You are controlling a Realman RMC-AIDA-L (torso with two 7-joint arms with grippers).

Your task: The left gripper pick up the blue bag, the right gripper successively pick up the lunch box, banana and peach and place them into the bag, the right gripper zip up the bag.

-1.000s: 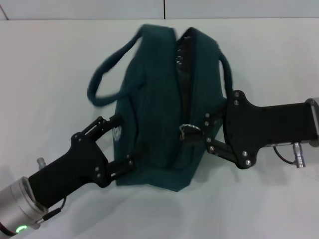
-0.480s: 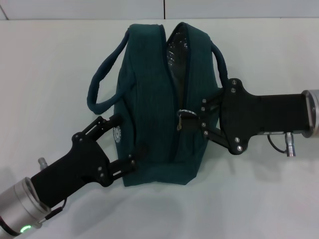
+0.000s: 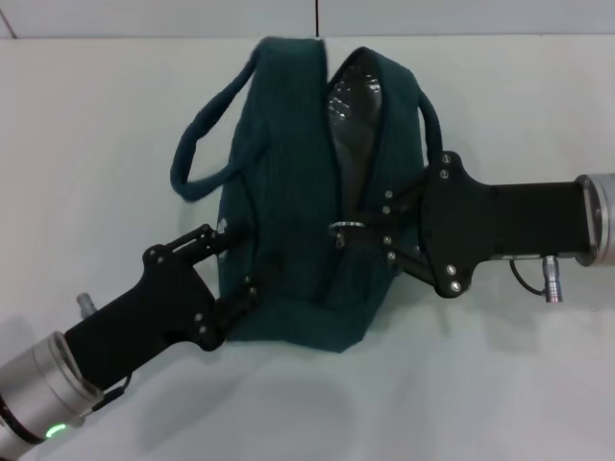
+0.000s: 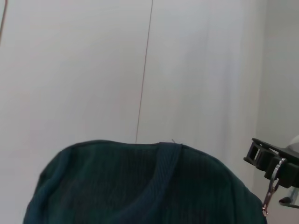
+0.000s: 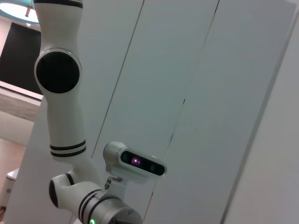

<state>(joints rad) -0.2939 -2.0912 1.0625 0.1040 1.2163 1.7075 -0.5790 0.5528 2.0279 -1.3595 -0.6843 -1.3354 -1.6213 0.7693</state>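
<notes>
The blue bag (image 3: 288, 192) lies on the white table, with its two handles (image 3: 197, 144) spread to either side. My left gripper (image 3: 238, 261) is closing on the bag's near left corner. My right gripper (image 3: 356, 231) reaches in from the right and is shut on the metal zipper pull (image 3: 344, 229), about midway along the top seam. Beyond the pull the opening gapes and shows a shiny lining (image 3: 351, 96). The left wrist view shows the bag's fabric (image 4: 140, 186) and the zipper pull (image 4: 271, 186) hanging from the right gripper (image 4: 275, 163). Lunch box, banana and peach are hidden.
The white table (image 3: 519, 384) surrounds the bag, and a wall seam (image 3: 317, 17) runs behind it. The right wrist view shows only my own white left arm and its wrist camera (image 5: 140, 161) against wall panels.
The right gripper has shifted the zipper pull and the bag together, a little away from me and to the left. The left gripper shifted slightly forward with the bag, whose far end swayed.
</notes>
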